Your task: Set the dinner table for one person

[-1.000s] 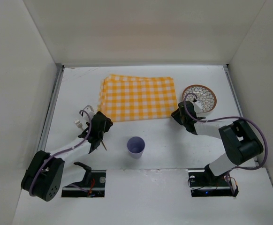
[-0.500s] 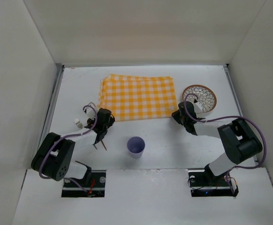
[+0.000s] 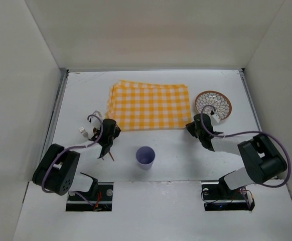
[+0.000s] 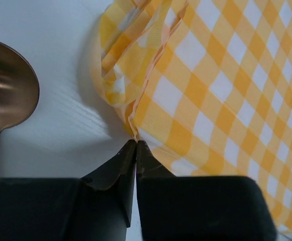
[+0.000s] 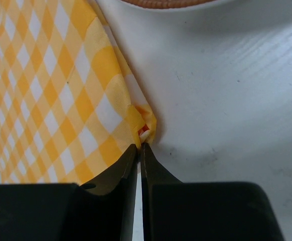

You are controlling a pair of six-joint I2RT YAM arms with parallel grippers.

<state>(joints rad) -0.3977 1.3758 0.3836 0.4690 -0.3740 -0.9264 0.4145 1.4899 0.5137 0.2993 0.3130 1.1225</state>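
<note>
A yellow-and-white checked cloth lies on the white dinner table, slightly rumpled at its near corners. My left gripper is shut on the cloth's near-left corner. My right gripper is shut on the near-right corner. In both wrist views the black jaws meet tip to tip, with a pinch of fabric bunched between them. A patterned plate sits to the right of the cloth. A pale purple cup stands in front of it.
A bronze spoon lies just left of the pinched left corner; thin cutlery shows under the left wrist. A small white object sits further left. The plate's rim is close beyond the right corner. White walls enclose the table.
Both grippers have shut on the cloth's near corners. The left arm swung in toward the cloth, and the cloth has shifted slightly to the right.
</note>
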